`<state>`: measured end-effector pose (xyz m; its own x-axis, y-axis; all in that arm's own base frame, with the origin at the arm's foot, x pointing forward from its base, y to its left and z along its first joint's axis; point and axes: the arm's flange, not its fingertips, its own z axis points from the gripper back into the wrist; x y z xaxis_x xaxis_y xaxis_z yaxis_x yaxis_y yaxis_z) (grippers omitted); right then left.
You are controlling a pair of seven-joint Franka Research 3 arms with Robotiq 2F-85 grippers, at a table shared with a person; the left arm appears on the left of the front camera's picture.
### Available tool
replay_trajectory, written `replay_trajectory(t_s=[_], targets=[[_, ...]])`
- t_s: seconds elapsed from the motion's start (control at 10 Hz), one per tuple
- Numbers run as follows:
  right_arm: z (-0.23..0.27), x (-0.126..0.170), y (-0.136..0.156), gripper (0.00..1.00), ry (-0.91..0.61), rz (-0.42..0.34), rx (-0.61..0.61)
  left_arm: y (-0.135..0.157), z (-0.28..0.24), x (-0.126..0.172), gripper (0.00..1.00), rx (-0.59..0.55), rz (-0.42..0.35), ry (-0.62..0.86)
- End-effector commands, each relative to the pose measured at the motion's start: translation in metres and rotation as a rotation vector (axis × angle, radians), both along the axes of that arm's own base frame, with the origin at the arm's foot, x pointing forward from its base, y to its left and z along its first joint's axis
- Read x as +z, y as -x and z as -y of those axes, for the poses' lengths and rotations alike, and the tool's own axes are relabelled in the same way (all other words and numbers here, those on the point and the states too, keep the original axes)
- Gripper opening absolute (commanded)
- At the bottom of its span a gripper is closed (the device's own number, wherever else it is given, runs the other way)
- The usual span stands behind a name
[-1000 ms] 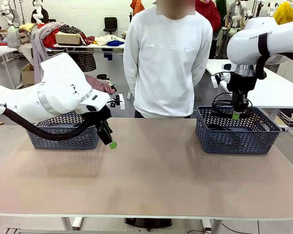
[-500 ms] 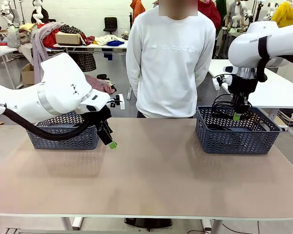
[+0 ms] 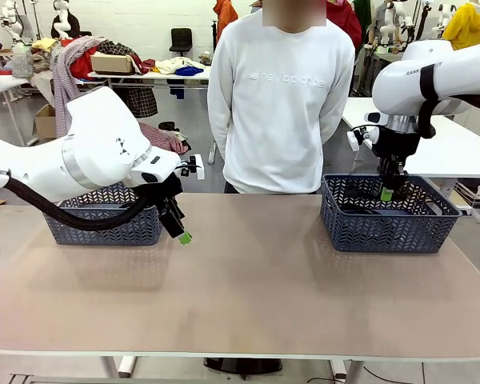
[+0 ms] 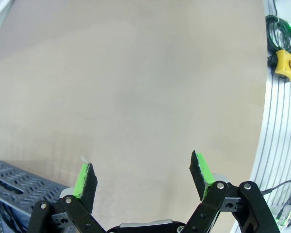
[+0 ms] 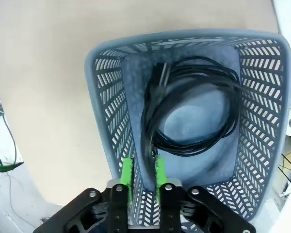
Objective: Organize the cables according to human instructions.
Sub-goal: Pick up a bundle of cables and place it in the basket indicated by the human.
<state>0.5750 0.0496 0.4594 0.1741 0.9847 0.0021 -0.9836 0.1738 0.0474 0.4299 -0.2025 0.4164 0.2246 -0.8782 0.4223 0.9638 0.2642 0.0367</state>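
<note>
Right gripper [image 3: 387, 193] at upper right of the front view, hanging over the right basket [image 3: 388, 228]. Wrist view: its green pads [image 5: 127, 171] stand slightly apart, nothing between them. Coiled black cables [image 5: 191, 114] lie loose on the basket floor, centre of that frame, plug end toward the upper left of the coil. Left gripper [image 3: 184, 237] at left centre, just in front of the left basket [image 3: 104, 227]; fingers wide apart over bare table [image 4: 136, 87]. Person [image 3: 282, 96] stands at top centre.

cables [image 5: 191, 114] in right basket [image 5: 105, 116], apparently coiled
</note>
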Motion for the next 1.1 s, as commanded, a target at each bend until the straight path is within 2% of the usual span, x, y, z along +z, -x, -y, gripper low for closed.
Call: replay_trajectory(t_s=[0.0, 0.1, 0.2, 0.3, 0.4, 0.5, 0.6, 0.7, 0.8, 1.0], targets=[[0.0053, -0.0031, -0.0015, 0.50, -0.038, 0.028, -0.012, -0.0008, -0.0035, 0.0012, 1.00, -0.013, 0.000, -0.006], [0.0055, -0.0046, -0.0033, 0.35, -0.046, 0.030, -0.016, -0.0008, -0.0035, 0.0012, 1.00, -0.013, 0.000, -0.006], [0.0048, -0.0048, -0.0036, 0.70, -0.047, 0.028, -0.018, -0.0008, -0.0035, 0.0012, 1.00, -0.013, 0.000, -0.006], [0.0046, -0.0046, -0.0031, 0.55, -0.047, 0.025, -0.018, -0.0008, -0.0035, 0.0012, 1.00, -0.013, 0.000, -0.006], [0.0048, -0.0048, -0.0026, 0.89, -0.045, 0.021, -0.017, -0.0008, -0.0035, 0.0012, 1.00, -0.013, 0.000, -0.006], [0.0048, -0.0044, -0.0023, 0.74, -0.046, 0.015, -0.018, -0.0008, -0.0035, 0.0012, 1.00, -0.013, 0.000, -0.006], [0.0055, -0.0037, -0.0018, 1.00, -0.044, 0.010, -0.020, -0.0008, -0.0035, 0.0012, 1.00, -0.013, 0.000, -0.006], [0.0058, -0.0030, -0.0011, 0.93, -0.043, 0.006, -0.021, -0.0008, -0.0035, 0.0012, 1.00, -0.013, 0.000, -0.006], [0.0060, -0.0029, -0.0014, 1.00, -0.040, -0.004, -0.017, -0.0008, -0.0035, 0.0012, 1.00, -0.013, 0.000, -0.006], [0.0073, -0.0023, -0.0047, 1.00, -0.043, -0.021, -0.020, -0.0008, -0.0035, 0.0012, 1.00, -0.013, 0.000, -0.006]])
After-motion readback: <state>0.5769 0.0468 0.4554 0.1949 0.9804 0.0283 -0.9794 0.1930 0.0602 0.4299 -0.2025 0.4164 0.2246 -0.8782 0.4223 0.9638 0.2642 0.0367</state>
